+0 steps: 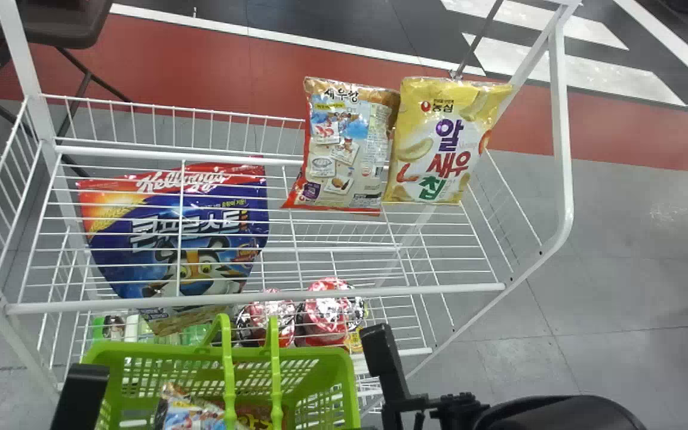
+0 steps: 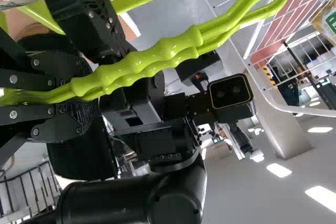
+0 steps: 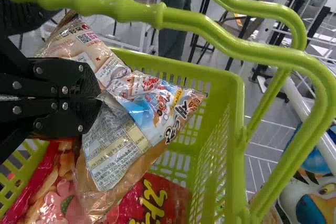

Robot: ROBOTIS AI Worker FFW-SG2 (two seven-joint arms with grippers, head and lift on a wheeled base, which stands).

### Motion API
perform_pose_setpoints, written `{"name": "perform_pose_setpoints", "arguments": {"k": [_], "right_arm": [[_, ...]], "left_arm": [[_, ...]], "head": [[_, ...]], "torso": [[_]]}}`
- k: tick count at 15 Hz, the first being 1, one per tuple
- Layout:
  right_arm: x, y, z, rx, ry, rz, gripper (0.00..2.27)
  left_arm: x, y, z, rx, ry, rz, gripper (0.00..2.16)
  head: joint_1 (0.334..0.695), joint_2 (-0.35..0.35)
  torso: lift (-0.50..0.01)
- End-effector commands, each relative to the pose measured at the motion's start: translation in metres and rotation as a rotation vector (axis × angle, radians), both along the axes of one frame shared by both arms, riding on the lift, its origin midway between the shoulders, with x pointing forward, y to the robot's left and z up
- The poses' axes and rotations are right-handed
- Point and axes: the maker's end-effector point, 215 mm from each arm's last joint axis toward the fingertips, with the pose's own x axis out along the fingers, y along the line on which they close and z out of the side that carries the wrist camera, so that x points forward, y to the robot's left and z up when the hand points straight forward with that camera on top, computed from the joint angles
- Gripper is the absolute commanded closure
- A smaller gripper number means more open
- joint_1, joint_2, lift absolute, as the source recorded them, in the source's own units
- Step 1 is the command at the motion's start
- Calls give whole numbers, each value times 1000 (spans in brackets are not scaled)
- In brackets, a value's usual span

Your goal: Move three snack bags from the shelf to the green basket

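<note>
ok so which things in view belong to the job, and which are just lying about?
Job:
- green basket
- crinkled snack bag in the right gripper
- red snack bags in the basket
- white wire shelf
- orange bag, yellow bag

Lying about:
- blue cereal pouch
- red-topped containers
- dark chair

In the head view, grey floor (image 1: 619, 251) spread out at three o'clock, while a red band (image 1: 200, 65) ran from ten o'clock to nearly three, with white stripes (image 1: 559, 65) at two. A dark seat (image 1: 51, 30) on thin legs stood at ten o'clock. Bright ceiling lights (image 2: 279, 170) shone in the left wrist view.
</note>
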Motion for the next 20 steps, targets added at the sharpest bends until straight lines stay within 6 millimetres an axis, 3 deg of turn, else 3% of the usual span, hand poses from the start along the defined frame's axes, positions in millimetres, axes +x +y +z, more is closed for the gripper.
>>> {"name": "perform_pose_setpoints", "arguments": {"k": [1, 3, 7, 9, 12, 15, 17, 20], "right_arm": [[29, -11, 6, -14, -148, -59, -1], [55, -25, 11, -52, -283, -117, 26], [63, -50, 16, -86, -326, -162, 60], [78, -70, 35, -110, -416, -207, 66], [125, -97, 86, -146, -670, -318, 80], [182, -117, 150, -246, -969, -484, 87], [216, -122, 175, -336, -1088, -590, 90], [271, -135, 175, -474, -1140, -698, 93]], "left_arm": [[0, 0, -1, 2, 0, -1, 1825], [-1, 0, 0, 3, -2, -1, 1825], [1, 0, -1, 9, -7, 3, 1825], [0, -2, -1, 14, -9, -1, 1825], [-2, -3, -1, 13, -7, -4, 1825], [-4, -4, -1, 11, -5, -10, 1825], [-4, -4, -2, 14, -5, -10, 1825], [-6, -1, -5, 27, 12, -17, 1825]], "head": [[695, -350], [695, -350], [695, -350], [695, -350], [695, -350], [695, -350], [695, -350], [695, -350]], "torso": [[-47], [-47], [-47], [-47], [-47], [-47], [-47], [-47]]}}
